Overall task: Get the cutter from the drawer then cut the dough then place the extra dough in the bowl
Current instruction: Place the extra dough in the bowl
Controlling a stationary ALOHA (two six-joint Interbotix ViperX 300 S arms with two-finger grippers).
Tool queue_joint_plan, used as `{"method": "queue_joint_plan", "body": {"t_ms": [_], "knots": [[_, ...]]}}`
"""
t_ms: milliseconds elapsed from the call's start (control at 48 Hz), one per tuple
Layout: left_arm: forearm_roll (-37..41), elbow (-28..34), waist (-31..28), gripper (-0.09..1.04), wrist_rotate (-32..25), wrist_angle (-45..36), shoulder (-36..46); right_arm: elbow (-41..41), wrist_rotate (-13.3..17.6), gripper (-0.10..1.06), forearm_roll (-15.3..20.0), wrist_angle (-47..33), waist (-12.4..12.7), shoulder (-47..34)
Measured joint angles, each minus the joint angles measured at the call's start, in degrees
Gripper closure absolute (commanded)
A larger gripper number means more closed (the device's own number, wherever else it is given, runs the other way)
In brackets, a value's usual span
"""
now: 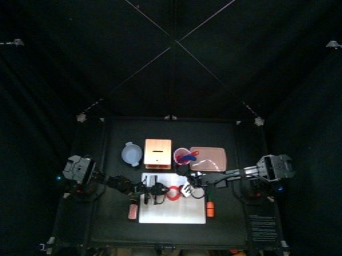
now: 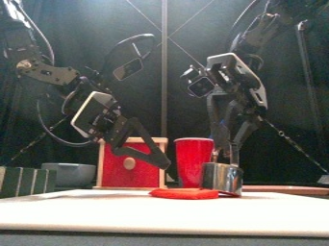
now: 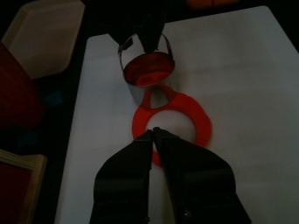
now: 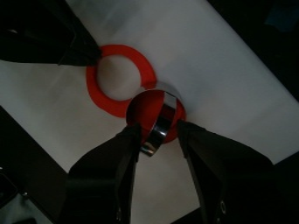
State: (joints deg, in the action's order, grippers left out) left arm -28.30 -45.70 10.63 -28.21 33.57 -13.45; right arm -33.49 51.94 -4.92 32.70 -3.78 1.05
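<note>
Two tools are meeting over the white board point(image 3: 233, 70): left tool point(image 3: 156, 136) is hovering above the red dough ring point(image 4: 96, 81), right tool point(image 4: 159, 133) is open around the metal cutter's handle.

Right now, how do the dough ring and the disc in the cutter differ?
The ring is an open hoop; the disc is solid. The ring lies on the board, under the left end effector; the disc sits inside the cutter, under the right end effector. Both are red dough.
</note>
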Motion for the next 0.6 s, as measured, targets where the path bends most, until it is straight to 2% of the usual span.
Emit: {"method": "queue_joint_plan", "body": {"t_ms": [229, 604], "knots": [[0.0, 0.0, 0.0, 0.39, -0.1, 0.0, 0.0, 0.1, 0.0, 0.22, -0.2, 1.1, -0.2, 0.0], [0.0, 0.0, 0.0, 0.39, 0.0, 0.0, 0.0, 0.3, -0.2, 0.39, -0.8, 1.4, -0.3, 0.0]]}}
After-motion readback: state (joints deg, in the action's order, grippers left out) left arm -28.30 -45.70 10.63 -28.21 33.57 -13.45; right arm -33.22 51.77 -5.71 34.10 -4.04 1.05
